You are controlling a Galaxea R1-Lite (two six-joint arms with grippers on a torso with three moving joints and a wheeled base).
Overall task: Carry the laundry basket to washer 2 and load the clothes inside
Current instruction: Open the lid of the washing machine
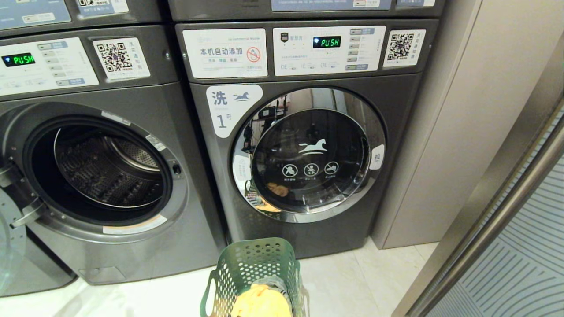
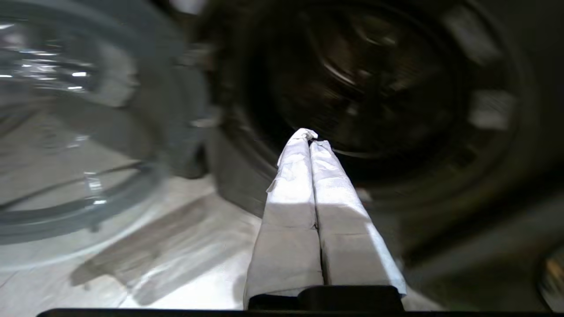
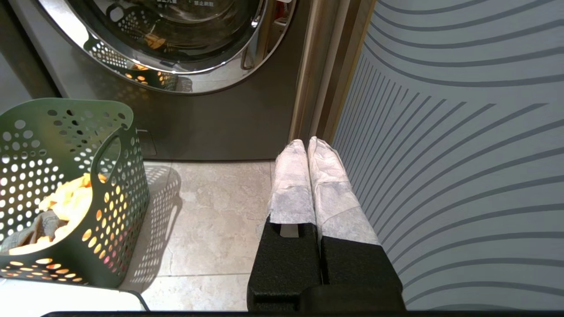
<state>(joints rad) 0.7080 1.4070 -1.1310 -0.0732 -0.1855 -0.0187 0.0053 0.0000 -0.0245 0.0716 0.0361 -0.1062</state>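
Standing on the floor (image 1: 352, 281), the dark green perforated plastic laundry basket (image 1: 253, 273) is seen nearer the right gripper (image 3: 307, 145), whose jaws are pressed together empty; the left gripper (image 2: 309, 137) likewise.

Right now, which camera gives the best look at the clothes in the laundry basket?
The right wrist view: the laundry basket shows nearly whole, yellow clothes inside. The head view catches only its top at the frame's bottom edge. The left wrist view shows none of it.
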